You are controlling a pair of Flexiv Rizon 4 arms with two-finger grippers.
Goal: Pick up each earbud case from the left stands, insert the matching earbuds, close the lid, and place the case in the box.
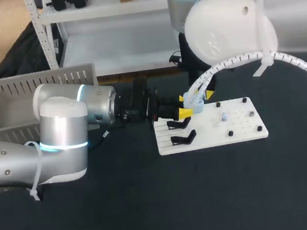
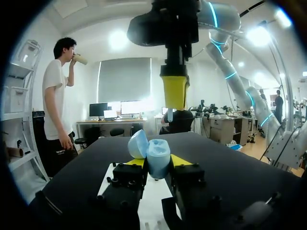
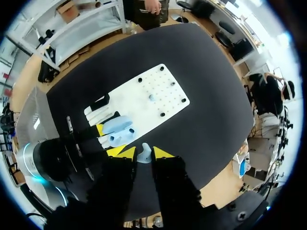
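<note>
While we are clamping the earbud case [image 2: 157, 157] between the fingers of our left tool [image 2: 158, 161], a little right of centre in the head view, we are holding it upright. Its lid [image 2: 138, 143] is hinged open and its cavity is facing upward. Just above it, our right tool [image 3: 142, 152] is hanging fingers-down and pinching a pale earbud [image 3: 144, 154] between its yellow tips. From that wrist the case is lying just ahead of the fingertips, not squarely under them. So we are judging that a small sideways nudge and then a straight descent are called for. Beyond, the white board [image 1: 241, 123] is lying on the table, and the grey box [image 1: 10, 91] is waiting at the upper left.
</note>
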